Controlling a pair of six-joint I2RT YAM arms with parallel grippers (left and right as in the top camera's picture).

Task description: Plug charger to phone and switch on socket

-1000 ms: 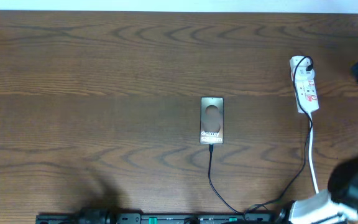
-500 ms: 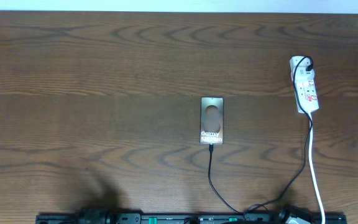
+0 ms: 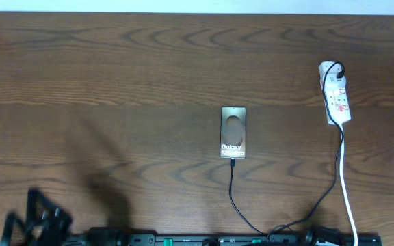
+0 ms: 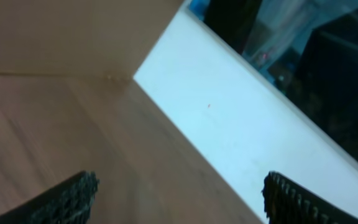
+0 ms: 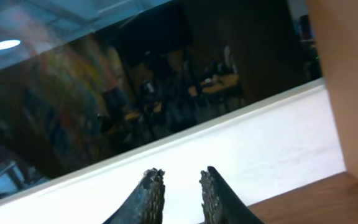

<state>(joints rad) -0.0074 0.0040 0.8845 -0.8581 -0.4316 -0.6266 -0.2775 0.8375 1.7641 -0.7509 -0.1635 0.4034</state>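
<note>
Since the charger [image 3: 231, 188] already seemed to meet the near edge of the phone [image 3: 233, 130] at mid-counter [image 3: 115, 82], the switch on the socket [image 3: 336, 96], well off to the right, looked like the step left. The right gripper [image 5: 182, 186], jaws slightly apart and empty, would do best to close, then press straight down on the switch without nudging the socket. The left gripper [image 4: 182, 198] stood wide open, empty

Phone [image 3: 233, 132] flat mid-table, charger [image 3: 231, 181] tip touching its edge; socket [image 3: 336, 96] right.
</note>
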